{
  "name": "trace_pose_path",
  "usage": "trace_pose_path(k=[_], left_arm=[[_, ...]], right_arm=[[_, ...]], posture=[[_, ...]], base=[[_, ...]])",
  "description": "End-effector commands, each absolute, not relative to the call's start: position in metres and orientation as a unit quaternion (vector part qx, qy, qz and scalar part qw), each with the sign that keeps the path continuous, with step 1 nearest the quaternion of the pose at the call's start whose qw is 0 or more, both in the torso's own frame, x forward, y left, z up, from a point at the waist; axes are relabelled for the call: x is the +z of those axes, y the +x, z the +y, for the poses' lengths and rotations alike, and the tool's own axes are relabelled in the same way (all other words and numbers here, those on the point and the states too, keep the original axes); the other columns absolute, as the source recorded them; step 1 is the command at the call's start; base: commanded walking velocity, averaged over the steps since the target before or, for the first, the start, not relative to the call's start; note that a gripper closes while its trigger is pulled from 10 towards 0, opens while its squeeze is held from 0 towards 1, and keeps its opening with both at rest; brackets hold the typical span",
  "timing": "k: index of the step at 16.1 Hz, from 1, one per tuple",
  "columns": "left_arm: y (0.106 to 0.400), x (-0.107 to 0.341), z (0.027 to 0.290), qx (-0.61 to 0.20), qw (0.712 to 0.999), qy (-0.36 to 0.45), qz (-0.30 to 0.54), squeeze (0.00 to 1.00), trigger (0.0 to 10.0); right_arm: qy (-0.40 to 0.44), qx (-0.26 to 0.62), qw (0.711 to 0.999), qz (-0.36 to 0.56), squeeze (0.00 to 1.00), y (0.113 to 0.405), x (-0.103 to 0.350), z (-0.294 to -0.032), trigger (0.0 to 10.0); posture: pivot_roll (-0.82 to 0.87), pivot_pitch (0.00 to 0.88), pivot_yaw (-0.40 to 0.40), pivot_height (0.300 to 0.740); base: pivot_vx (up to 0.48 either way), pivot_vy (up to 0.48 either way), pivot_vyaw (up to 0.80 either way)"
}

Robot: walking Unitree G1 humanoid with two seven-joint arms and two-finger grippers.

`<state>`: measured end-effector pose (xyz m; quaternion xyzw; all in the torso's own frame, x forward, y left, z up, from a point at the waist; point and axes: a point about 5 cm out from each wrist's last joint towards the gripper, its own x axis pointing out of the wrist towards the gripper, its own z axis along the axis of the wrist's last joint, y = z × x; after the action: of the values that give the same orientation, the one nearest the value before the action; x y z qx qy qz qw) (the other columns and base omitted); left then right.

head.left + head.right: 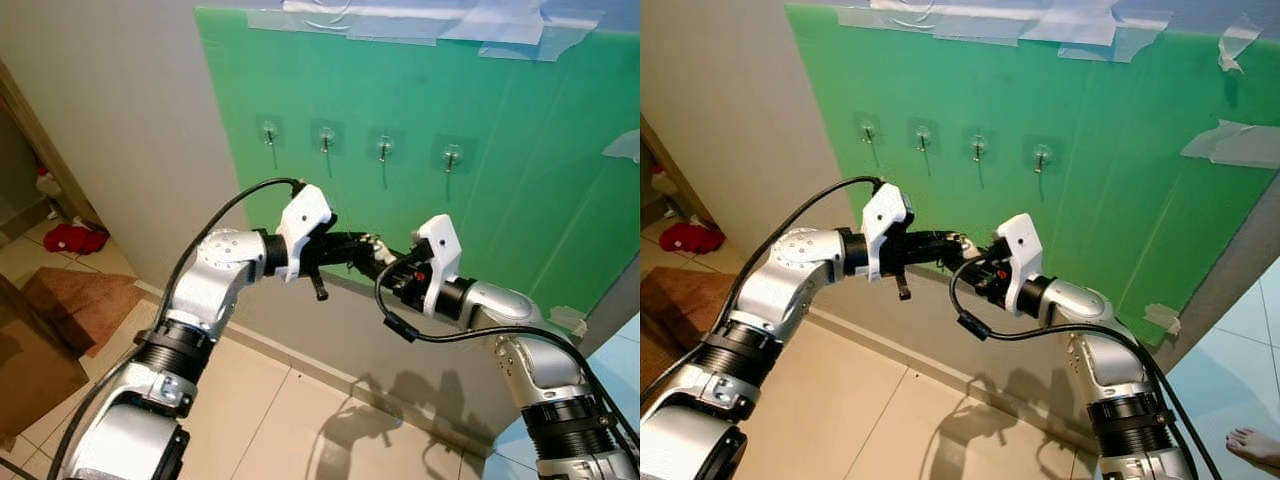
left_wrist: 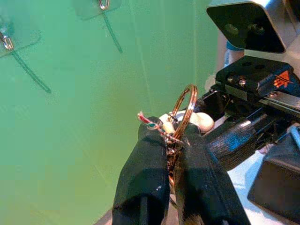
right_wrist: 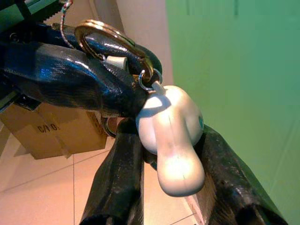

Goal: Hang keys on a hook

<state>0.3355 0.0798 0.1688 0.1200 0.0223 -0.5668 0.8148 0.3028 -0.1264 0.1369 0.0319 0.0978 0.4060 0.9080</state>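
— Four hooks (image 1: pixel 325 139) in a row on the green board (image 1: pixel 520 150), which is taped to the wall. Both arms raised below them. What has the left gripper (image 2: pixel 171 140) got?

— Its black fingers (image 2: pixel 145 173) are pressed together on the brass key ring (image 2: pixel 185 110); the ring stands up between the tips, with a short red-and-silver bit poking out beside it.

— And to its right?

— The right gripper (image 3: pixel 168 154) meets it tip to tip. Its fingers are spread a little, pinching the white fob (image 3: pixel 171 140) between them. The fob hangs from the ring by a small link.

— So the keys sit where?

— Between the two grippers, below the hooks and clear of the board. Cardboard box (image 3: pixel 56 131) on the tiled floor (image 1: pixel 270 410) beneath.
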Motion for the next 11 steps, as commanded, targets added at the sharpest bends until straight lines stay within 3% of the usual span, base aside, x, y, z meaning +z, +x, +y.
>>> trace_pose_path(k=[1,2,3,4,11], left_arm=[[0.331,0.140,0.080,-0.557,0.814,0.138,0.089,0.00,10.0],[0.331,0.139,0.081,-0.548,0.821,0.137,0.086,0.00,10.0],[0.332,0.139,0.082,-0.539,0.827,0.136,0.084,0.19,10.0],[0.332,0.138,0.083,-0.529,0.834,0.130,0.083,1.00,10.0],[0.341,0.149,0.100,-0.481,0.865,0.124,0.066,1.00,10.0]], right_arm=[[0.029,0.451,0.892,0.006,0.00,0.301,0.169,-0.110,0.0],[0.028,0.447,0.894,0.009,0.00,0.302,0.167,-0.112,0.0],[0.028,0.446,0.895,0.009,0.00,0.302,0.167,-0.112,0.0],[0.029,0.443,0.896,0.011,0.00,0.302,0.166,-0.113,0.0],[0.034,0.431,0.901,0.017,0.00,0.303,0.163,-0.115,0.0]], posture=[[-0.09,0.000,0.091,0.740],[-0.09,0.000,0.091,0.740],[-0.09,0.000,0.090,0.740],[-0.09,0.000,0.089,0.740],[-0.09,0.000,0.088,0.740]], base=[[0.000,0.000,0.00],[0.000,0.000,0.00],[0.000,0.000,0.00],[0.000,0.000,0.00],[0.000,0.000,0.00]])
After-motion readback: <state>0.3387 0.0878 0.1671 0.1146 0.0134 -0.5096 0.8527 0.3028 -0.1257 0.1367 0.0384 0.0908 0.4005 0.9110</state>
